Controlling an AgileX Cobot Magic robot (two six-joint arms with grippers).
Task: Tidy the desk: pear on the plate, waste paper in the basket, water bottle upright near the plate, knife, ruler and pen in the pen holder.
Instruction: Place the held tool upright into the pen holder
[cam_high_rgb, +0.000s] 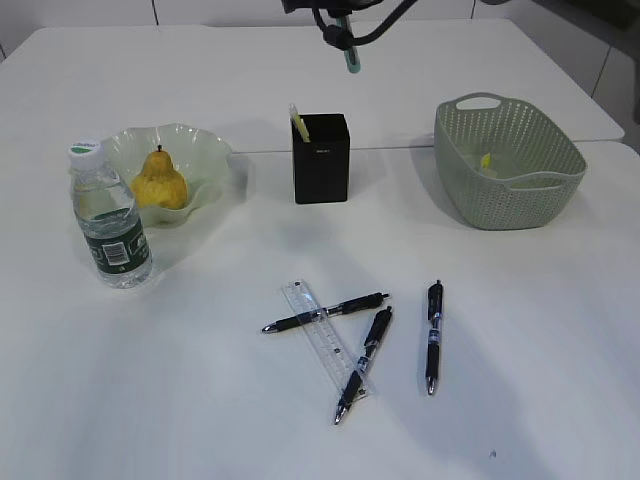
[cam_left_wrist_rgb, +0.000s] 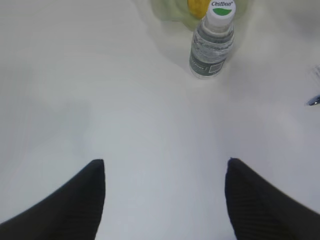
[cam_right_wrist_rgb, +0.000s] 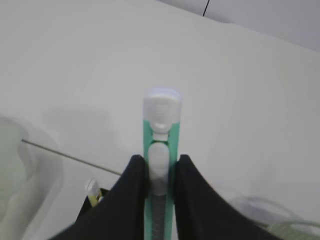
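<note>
Above the far side of the white counter (cam_high_rgb: 320, 440), the right end effector (cam_right_wrist_rgb: 161, 172) is clenched on a green-and-white utility knife (cam_right_wrist_rgb: 161, 130), held in the air just beyond and above the black pen holder (cam_high_rgb: 321, 160). In the exterior view only the knife's lower tip and part of the arm show at the top edge; the rest is cut off.

Below that end effector, the pen holder contains one pale yellow-green item whose top pokes out at the left corner; what it is cannot be made out. To its right, the green woven basket (cam_high_rgb: 510, 175) holds a small yellowish scrap, too small to identify. To its left, the pale scalloped plate (cam_high_rgb: 165, 160) carries the yellow pear (cam_high_rgb: 160, 182), and the water bottle (cam_high_rgb: 109, 218) stands upright just beside the plate.

Nearer the camera, well apart from the right end effector, a clear ruler (cam_high_rgb: 323, 338) lies on the counter with one black pen (cam_high_rgb: 325, 312) across it, a second (cam_high_rgb: 364, 364) along its lower end, and a third (cam_high_rgb: 432, 336) apart to the right.

The left end effector (cam_left_wrist_rgb: 165, 187) hangs released over bare counter, its two dark fingertips (cam_left_wrist_rgb: 80, 200) wide apart, the bottle and plate ahead of it; the plate is cropped there.
</note>
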